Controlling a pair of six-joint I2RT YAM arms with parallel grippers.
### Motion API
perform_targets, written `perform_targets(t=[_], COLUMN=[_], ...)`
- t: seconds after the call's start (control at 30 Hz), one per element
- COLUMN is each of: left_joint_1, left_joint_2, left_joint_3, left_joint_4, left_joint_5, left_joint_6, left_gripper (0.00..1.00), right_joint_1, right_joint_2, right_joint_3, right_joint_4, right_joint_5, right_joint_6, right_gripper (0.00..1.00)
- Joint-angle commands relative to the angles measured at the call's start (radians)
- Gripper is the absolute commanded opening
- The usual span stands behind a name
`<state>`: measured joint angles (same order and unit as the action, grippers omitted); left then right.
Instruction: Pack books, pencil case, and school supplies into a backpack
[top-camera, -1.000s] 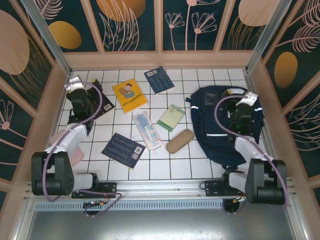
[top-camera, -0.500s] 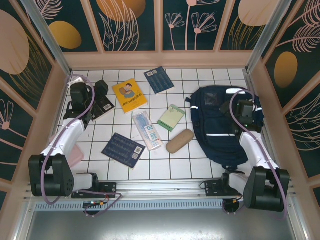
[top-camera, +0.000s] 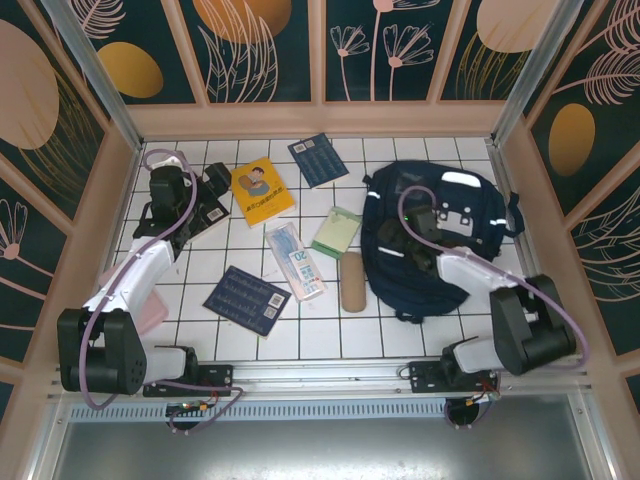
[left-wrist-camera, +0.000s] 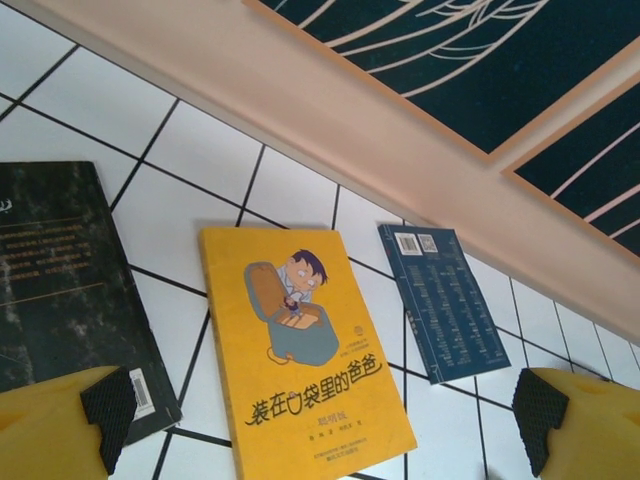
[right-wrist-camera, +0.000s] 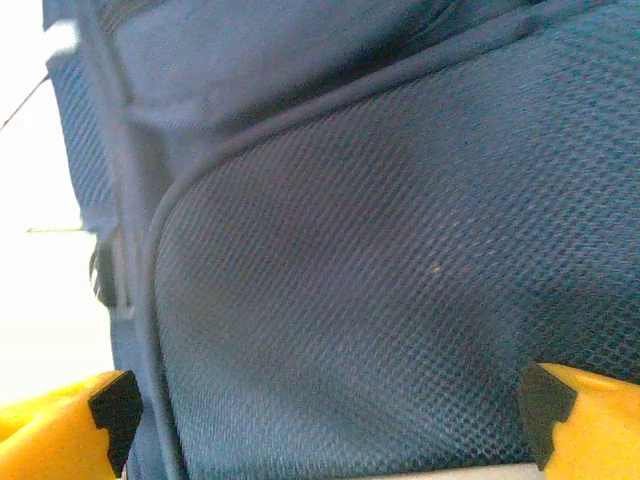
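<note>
Enclosing white-tiled table, floral navy panels; left hand spread by yellow book, right hand spread at backpack.

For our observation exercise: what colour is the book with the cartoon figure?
The book is yellow; it shows best in the left wrist view.

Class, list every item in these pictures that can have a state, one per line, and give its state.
Backpack: lying flat; zip unclear.
Yellow book: closed, cover up.
Black book: closed, flat.
Far navy book: closed, flat.
Near navy book: closed, flat.
Pencil case: shut, unpacked.
Green box: flat, unpacked.
Clear packet: flat, unpacked.
Left claw: open, empty, facing yellow book.
Right claw: open, empty, at backpack fabric.
</note>
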<state>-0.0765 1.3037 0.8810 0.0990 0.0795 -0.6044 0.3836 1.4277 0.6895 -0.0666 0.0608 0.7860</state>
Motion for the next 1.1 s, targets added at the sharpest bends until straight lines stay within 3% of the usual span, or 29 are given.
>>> perform_targets(t=[0.0,0.27,0.47,0.63,0.73,1.07], left_joint_1=[-0.017,-0.085,-0.217,-0.365,-0.445,-0.605], left_joint_2=[-0.019,-0.028,0.007,0.063,0.105,0.315], left_joint_3=[-0.001,-0.008,0.004,0.026,0.030,0.133], left_joint_4=[-0.027,-0.046,-0.057,-0.092,-0.106,-0.169], left_joint_5=[0.027,0.027,-0.003,-0.068,-0.086,-0.095], left_joint_6=[-0.023,-0.039,-0.086,-0.151,-0.211,-0.270], left_gripper=[0.98,0.96,0.94,0.88,0.80,0.75], right_joint_1=[0.095,0.188,0.182,0.136,0.073,-0.157], right_joint_2=[0.142,0.403,0.411,0.250,0.158,-0.134], right_joint_3=[0.083,0.412,0.543,0.449,0.383,0.107], right_joint_4=[0.034,0.059,-0.034,-0.109,-0.171,-0.231], right_joint_5=[-0.174,-0.240,-0.217,-0.130,-0.118,-0.088], right_joint_6=[0.080,0.041,-0.042,-0.132,-0.182,-0.260], right_gripper=[0.99,0.99,0.99,0.99,0.90,0.72])
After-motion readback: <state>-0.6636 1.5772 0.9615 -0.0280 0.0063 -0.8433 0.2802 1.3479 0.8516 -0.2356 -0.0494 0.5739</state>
